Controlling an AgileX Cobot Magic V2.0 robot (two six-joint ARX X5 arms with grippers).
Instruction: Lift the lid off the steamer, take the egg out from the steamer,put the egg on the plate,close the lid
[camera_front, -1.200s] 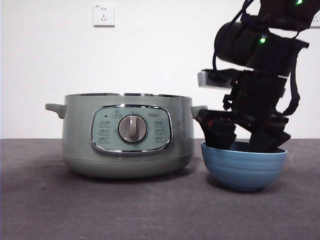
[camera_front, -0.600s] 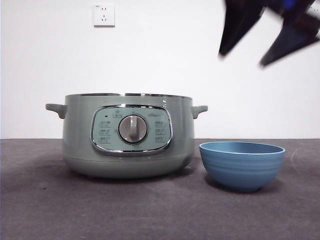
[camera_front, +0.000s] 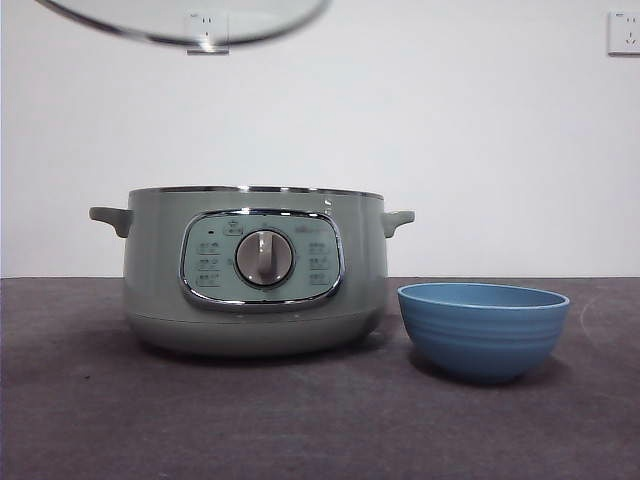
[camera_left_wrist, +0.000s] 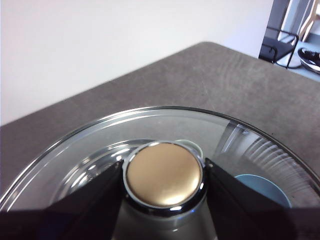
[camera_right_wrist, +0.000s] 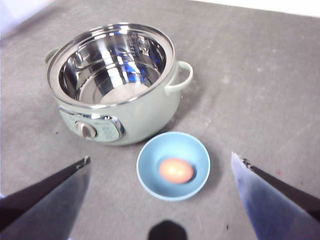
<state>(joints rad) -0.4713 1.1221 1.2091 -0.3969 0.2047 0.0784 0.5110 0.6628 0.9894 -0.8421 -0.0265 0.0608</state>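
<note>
- Egg (camera_right_wrist: 176, 170) lies in the blue bowl (camera_front: 484, 330), just right of the pot (camera_front: 255, 270); a second ago a gripper reached into that bowl.
- That right gripper (camera_right_wrist: 160, 200) has since pulled up and away, jaws spread wide, nothing between them.
- Pot stands open, its steel inside bare.
- Lid (camera_front: 185, 22) has come into the front view top left, high over the pot.
- Left gripper (camera_left_wrist: 163, 175) pinches its knob (camera_left_wrist: 163, 174).
- Judgement: only closing the lid remains.

R pincer (camera_right_wrist: 160, 200) gone from front view; lid (camera_front: 185, 25) now overhead.
</note>
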